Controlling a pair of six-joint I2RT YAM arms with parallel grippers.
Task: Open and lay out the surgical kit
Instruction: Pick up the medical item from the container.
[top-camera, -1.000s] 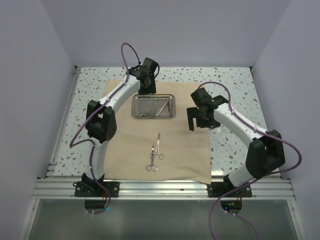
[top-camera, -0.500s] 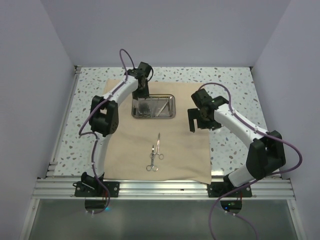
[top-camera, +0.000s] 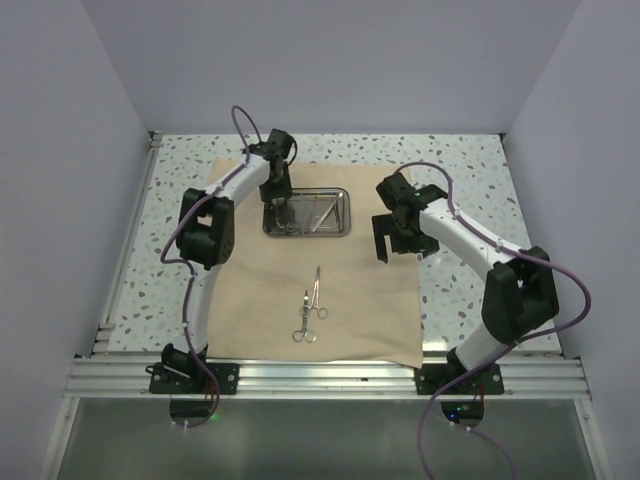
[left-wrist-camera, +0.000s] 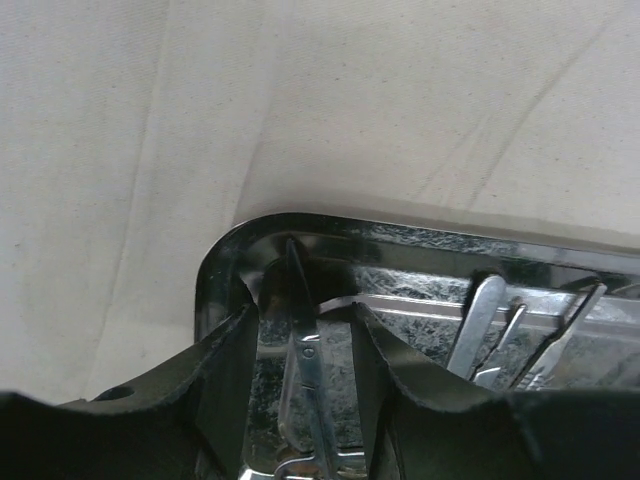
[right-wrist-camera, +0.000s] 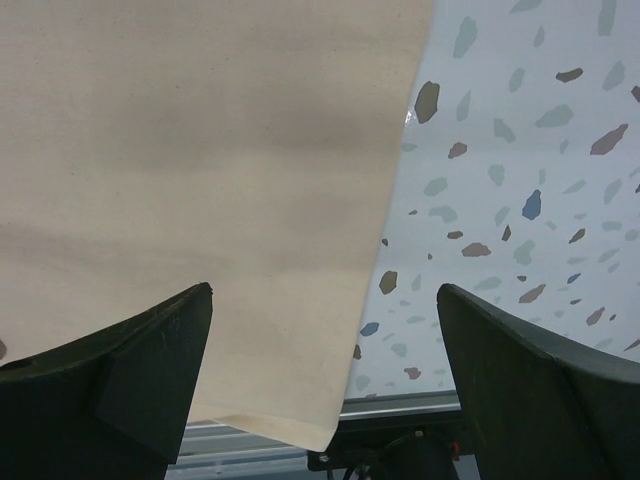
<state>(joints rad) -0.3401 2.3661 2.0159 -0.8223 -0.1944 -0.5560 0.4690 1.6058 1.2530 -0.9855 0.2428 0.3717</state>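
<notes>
The surgical kit's tan cloth (top-camera: 280, 290) lies spread flat, with the steel tray (top-camera: 340, 227) at its far middle. Two ring-handled instruments (top-camera: 311, 308) lie side by side on the cloth nearer me. My left gripper (top-camera: 277, 200) is down in the tray's left end. In the left wrist view its fingers (left-wrist-camera: 232, 365) stand apart on either side of a pair of scissors (left-wrist-camera: 312, 375) in the tray's corner (left-wrist-camera: 225, 262), with a gap on each side. Tweezers (left-wrist-camera: 480, 312) and other instruments lie to the right. My right gripper (top-camera: 397, 248) hangs wide open over the cloth's right edge (right-wrist-camera: 395, 230), holding nothing.
Speckled tabletop (right-wrist-camera: 520, 150) shows to the right of the cloth and around it (top-camera: 460, 170). An aluminium rail (top-camera: 320, 375) runs along the near edge by the arm bases. Plain walls close in the left, back and right sides.
My left gripper has shifted left along the tray to its left end and come down over the scissors. The right arm has barely moved.
</notes>
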